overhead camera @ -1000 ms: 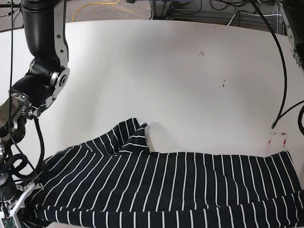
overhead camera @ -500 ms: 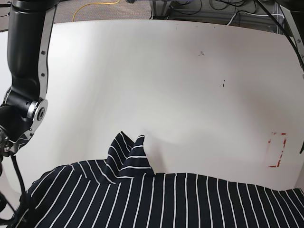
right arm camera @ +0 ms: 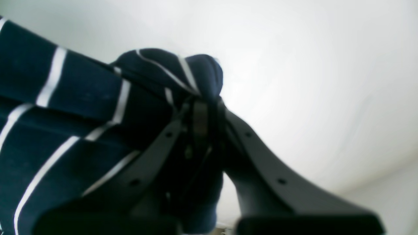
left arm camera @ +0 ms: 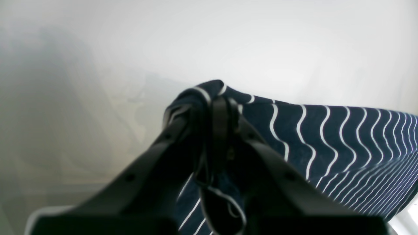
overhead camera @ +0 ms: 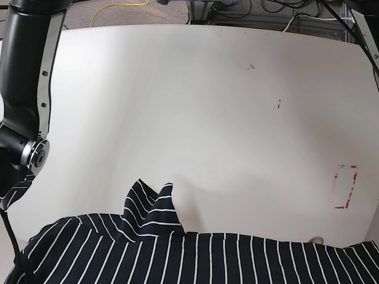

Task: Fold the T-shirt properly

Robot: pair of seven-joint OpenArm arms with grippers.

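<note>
The T-shirt, black with thin white stripes, hangs stretched across the bottom of the base view, with a sleeve poking up at its left. In the left wrist view my left gripper is shut on a bunched corner of the T-shirt, which stretches away to the right. In the right wrist view my right gripper is shut on another bunched corner of the T-shirt, which spreads to the left. Neither gripper shows in the base view.
The white table fills the base view, with small dark specks and a red corner marking at the right. My left arm's black links rise along the left edge. Cables and a yellow cord lie beyond the far edge.
The T-shirt has slid toward the near edge of the table, its sleeve and top edge now lower in the base view. The arm on the left has drawn back with it.
</note>
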